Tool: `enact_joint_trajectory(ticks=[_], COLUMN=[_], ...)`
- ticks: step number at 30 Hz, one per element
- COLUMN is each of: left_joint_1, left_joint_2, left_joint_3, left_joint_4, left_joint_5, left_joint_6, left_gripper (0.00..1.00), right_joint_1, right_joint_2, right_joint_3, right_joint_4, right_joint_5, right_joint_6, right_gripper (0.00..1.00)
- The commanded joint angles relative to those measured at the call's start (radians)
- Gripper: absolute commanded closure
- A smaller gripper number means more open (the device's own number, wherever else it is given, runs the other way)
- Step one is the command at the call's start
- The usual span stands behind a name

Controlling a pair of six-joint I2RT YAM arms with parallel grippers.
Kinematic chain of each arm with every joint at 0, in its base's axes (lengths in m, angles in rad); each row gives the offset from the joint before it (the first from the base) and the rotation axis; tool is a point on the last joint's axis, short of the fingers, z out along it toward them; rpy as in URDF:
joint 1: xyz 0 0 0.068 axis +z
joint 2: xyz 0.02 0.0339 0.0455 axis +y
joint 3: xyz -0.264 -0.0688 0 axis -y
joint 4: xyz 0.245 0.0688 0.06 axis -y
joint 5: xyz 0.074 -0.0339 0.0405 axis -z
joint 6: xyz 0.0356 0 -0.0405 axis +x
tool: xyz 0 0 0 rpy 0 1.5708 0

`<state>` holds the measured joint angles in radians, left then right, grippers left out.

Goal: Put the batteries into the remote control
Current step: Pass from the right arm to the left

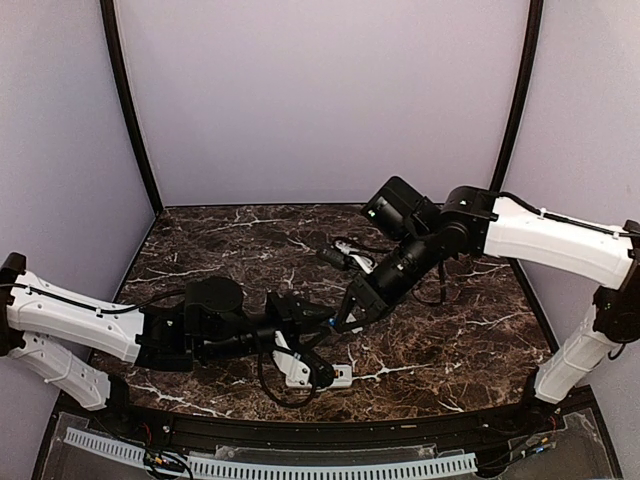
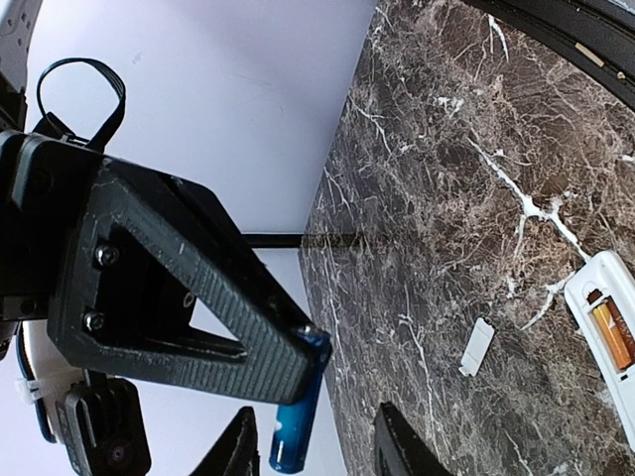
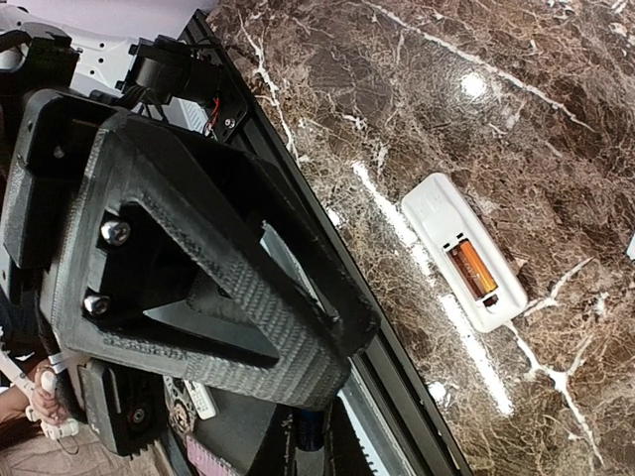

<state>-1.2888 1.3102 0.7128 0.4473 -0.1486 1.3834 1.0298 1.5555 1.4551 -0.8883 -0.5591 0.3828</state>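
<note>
One blue battery [image 2: 296, 421], pinched by right end effector [image 3: 319, 397], hangs over the table's [image 1: 450, 340] middle; left end effector's [image 2: 308, 349] grip unclear.

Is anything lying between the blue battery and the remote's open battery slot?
No, the small white cover is lying flat on the table behind the remote; it probably won't block a move through the air.

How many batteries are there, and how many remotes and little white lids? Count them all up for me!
Batteries: 2 (blue battery, orange battery)
Remote control: 1
Loose white cover: 1
Total: 4
</note>
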Motion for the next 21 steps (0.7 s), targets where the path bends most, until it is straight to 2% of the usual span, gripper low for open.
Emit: enact_joint_trajectory(ticks=[1, 5, 10, 14, 15, 17, 18, 21], left_joint_1=[-0.004, -0.004, -0.006, -0.009, -0.011, -0.012, -0.012, -0.011], left_joint_2=[0.013, 0.018, 0.011, 0.003, 0.000, -0.006, -0.008, -0.008], left_joint_3=[0.032, 0.035, 0.031, 0.029, 0.030, 0.040, 0.047, 0.106], left_joint_4=[0.021, 0.024, 0.022, 0.020, 0.018, 0.003, -0.029, -0.147], left_joint_5=[-0.037, -0.047, -0.045, -0.061, -0.073, -0.100, -0.109, -0.114], left_joint_6=[0.020, 0.025, 0.013, -0.032, -0.050, -0.138, -0.232, -0.536], left_gripper=[0.64, 0.77, 0.99, 1.00, 1.00, 1.00, 1.00, 1.00], right_joint_1=[0.015, 0.015, 0.015, 0.015, 0.015, 0.015, 0.014, 0.014], right_joint_2=[0.011, 0.014, 0.025, 0.015, 0.005, -0.034, -0.066, -0.172], right_joint_3=[0.030, 0.031, 0.039, 0.048, 0.050, 0.032, 0.010, -0.094], right_joint_4=[0.008, 0.009, 0.012, 0.020, 0.025, 0.058, 0.092, 0.232], right_joint_5=[-0.022, -0.020, -0.008, 0.027, 0.048, 0.097, 0.119, 0.175], right_joint_6=[-0.007, -0.010, -0.016, -0.018, -0.018, -0.014, -0.007, 0.028], right_gripper=[1.00, 1.00, 1.00, 1.00, 0.95, 0.76, 0.70, 0.61])
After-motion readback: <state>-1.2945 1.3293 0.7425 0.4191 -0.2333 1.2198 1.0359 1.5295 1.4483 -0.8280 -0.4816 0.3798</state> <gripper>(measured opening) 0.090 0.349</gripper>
